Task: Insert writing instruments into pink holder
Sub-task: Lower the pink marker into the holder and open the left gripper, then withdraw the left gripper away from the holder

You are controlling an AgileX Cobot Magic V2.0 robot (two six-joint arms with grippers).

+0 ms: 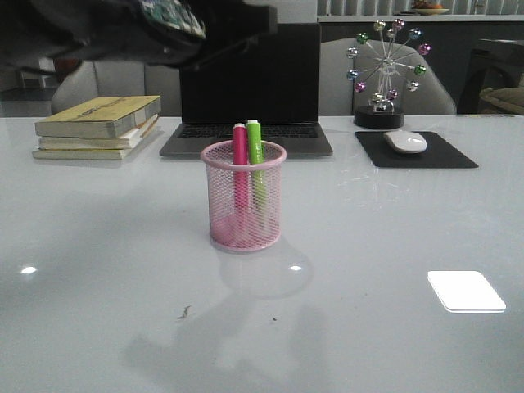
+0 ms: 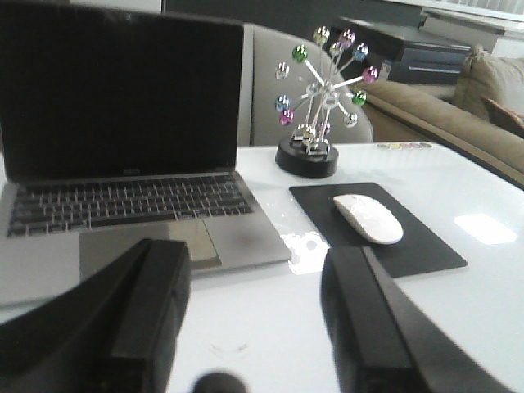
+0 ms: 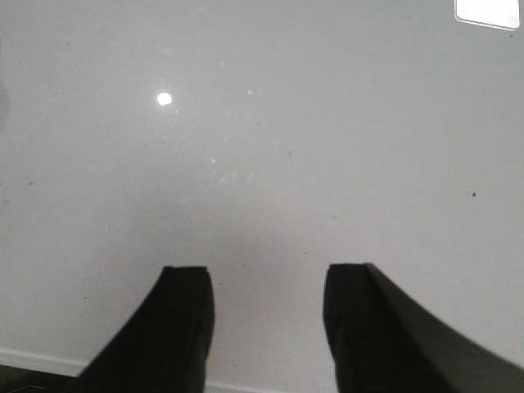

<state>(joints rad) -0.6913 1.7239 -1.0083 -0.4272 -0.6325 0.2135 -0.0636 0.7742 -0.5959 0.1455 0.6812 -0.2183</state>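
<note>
We see a round pink wire cup (image 1: 244,205) holding pink pen (image 1: 240,160) and green pen (image 1: 255,155). Left hand (image 2: 254,319) and right hand (image 3: 266,327) are open, holding nothing.

Two markers (image 1: 247,155) upright inside holder (image 1: 244,209), before laptop (image 1: 250,90); books (image 1: 98,127) left, mouse (image 1: 405,142) right.

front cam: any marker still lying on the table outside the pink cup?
No, the pink marker and the green marker both stand upright inside the pink holder, and none lies on the table.
</note>
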